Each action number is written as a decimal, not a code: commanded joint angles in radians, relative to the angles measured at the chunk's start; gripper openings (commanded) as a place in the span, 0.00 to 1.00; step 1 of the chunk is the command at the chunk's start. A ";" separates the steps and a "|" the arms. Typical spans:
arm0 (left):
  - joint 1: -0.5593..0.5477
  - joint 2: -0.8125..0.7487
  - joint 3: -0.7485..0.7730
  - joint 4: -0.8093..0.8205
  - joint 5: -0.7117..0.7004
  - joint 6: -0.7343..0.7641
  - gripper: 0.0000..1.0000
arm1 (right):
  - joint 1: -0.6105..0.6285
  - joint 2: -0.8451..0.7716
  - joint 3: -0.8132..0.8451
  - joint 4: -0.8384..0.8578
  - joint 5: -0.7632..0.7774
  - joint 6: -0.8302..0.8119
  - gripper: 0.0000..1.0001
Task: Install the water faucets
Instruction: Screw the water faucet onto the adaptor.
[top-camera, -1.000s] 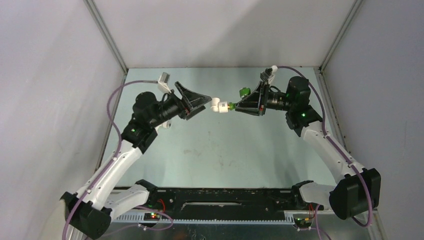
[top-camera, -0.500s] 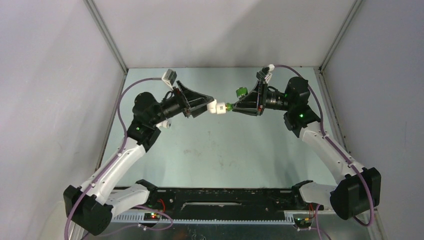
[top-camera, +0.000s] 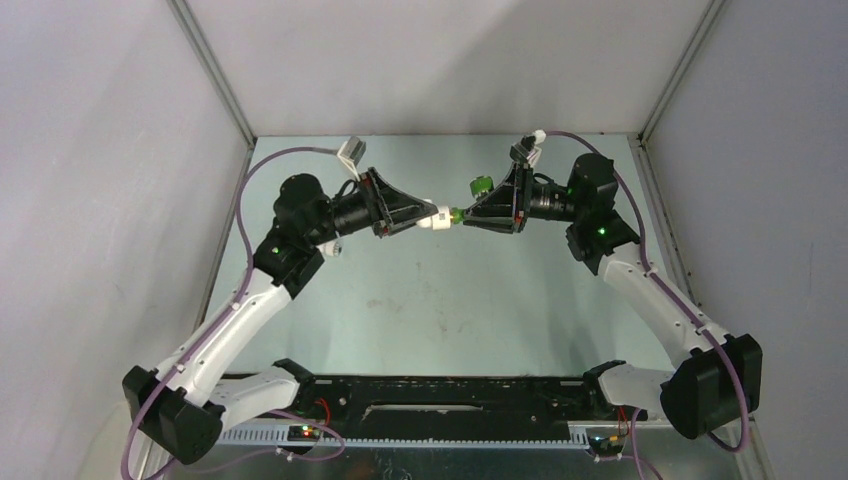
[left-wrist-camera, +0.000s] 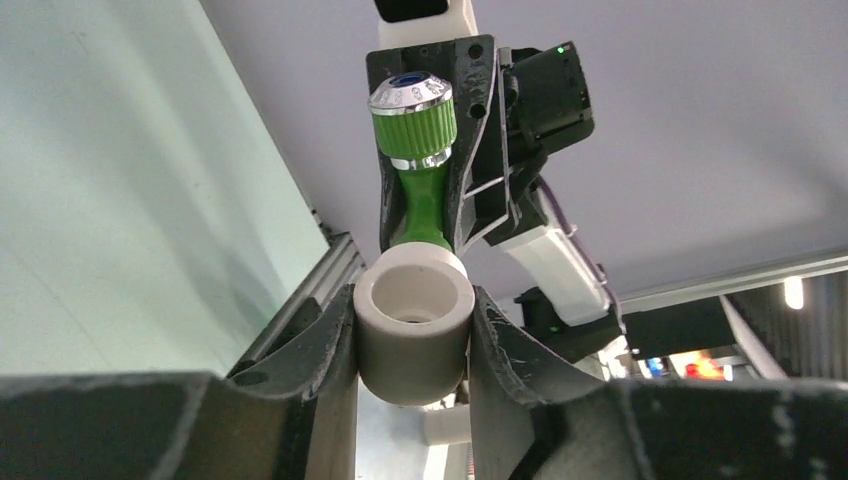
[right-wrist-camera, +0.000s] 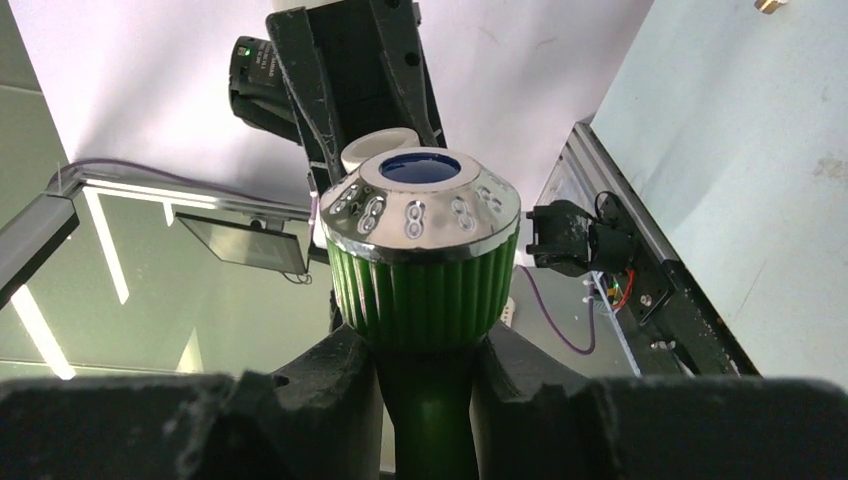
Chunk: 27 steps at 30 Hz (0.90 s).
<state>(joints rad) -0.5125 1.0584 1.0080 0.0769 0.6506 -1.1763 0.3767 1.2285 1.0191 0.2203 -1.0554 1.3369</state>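
Note:
A bright green water faucet (top-camera: 478, 185) with a round ribbed knob is held in the air over the back of the table, and my right gripper (top-camera: 468, 213) is shut on its green stem (right-wrist-camera: 430, 420). Its knob (right-wrist-camera: 424, 250) fills the right wrist view just above that gripper (right-wrist-camera: 428, 375). A stubby white pipe fitting (top-camera: 436, 216) sits on the faucet's far end. My left gripper (top-camera: 426, 216) is shut on this fitting (left-wrist-camera: 413, 330), its fingers (left-wrist-camera: 335, 335) pressing both sides, with the green faucet (left-wrist-camera: 418, 150) rising beyond it.
Both arms meet nose to nose above the pale green table (top-camera: 440, 300), which is walled by grey panels and metal corner posts (top-camera: 215, 80). A small white piece (top-camera: 334, 248) lies below my left arm. A black rail (top-camera: 440, 390) runs along the near edge.
My left gripper has moved right onto the white fitting and closed from wide open onto it. The right gripper with the faucet has shifted only slightly left.

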 joint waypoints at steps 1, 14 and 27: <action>-0.038 -0.034 0.088 -0.083 -0.046 0.214 0.00 | 0.013 0.008 0.067 -0.131 0.010 -0.073 0.00; -0.202 -0.120 0.155 -0.284 -0.158 1.134 0.00 | 0.042 0.019 0.075 -0.158 -0.004 -0.038 0.00; -0.734 -0.146 0.237 -0.527 -0.842 2.411 0.00 | 0.068 0.029 0.075 -0.157 0.005 -0.018 0.00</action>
<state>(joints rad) -1.0504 0.9081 1.2125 -0.4698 0.1070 0.7166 0.4377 1.2304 1.0691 0.0891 -1.1278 1.3102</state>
